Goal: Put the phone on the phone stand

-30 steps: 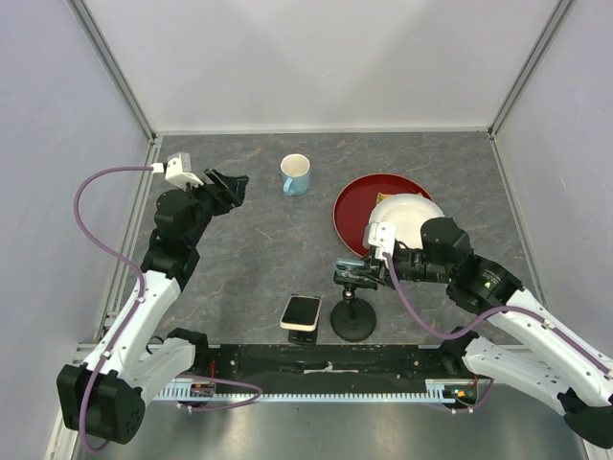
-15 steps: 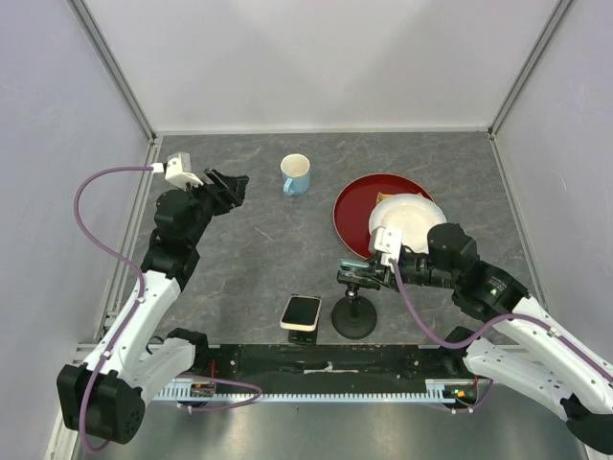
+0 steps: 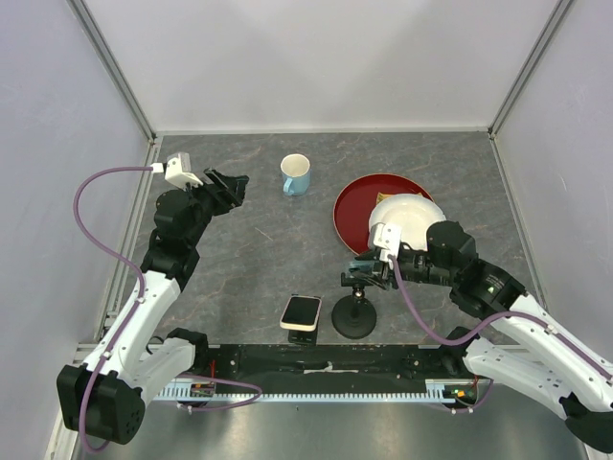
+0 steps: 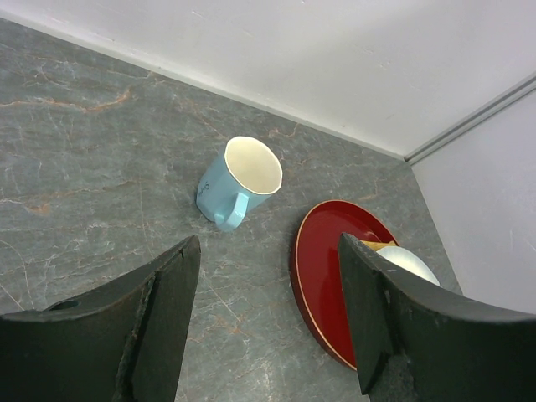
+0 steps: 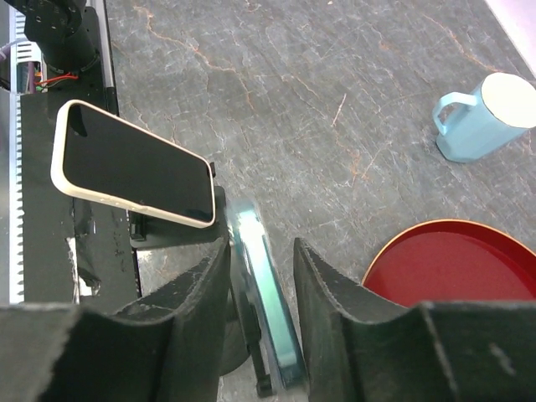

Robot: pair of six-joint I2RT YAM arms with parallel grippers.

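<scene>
Compared with a second ago, only the right arm, the greenish phone at its fingers and the head of the pole stand are in another place. The right fingers [image 5: 191,322] now sit a little more toward the right of the top view, above the head of the tall pole stand [image 3: 352,322] in the lower middle. They are apart, and the blurred greenish phone on that pole shows in the gap (I cannot tell whether it touches one of them).

The other phone [image 5: 134,163], in a light case, has not moved. It leans with its dark screen up on the small black phone stand [image 5: 180,230], low in the top view and just left of the pole's round base. Nothing holds it. I judge the task as nearly done, with the right fingers just opening to let go of the greenish phone on the pole stand.

The left fingers [image 4: 159,327] are wide apart with nothing between them, in the same place at the upper left as before.

The desk [image 3: 259,249] is grey stone-patterned. A light blue mug [image 3: 295,174] stands at the upper middle, and a red plate [image 3: 356,206] with a white dish [image 3: 414,213] on it lies to its right. Plain pale walls close the back and both sides.
</scene>
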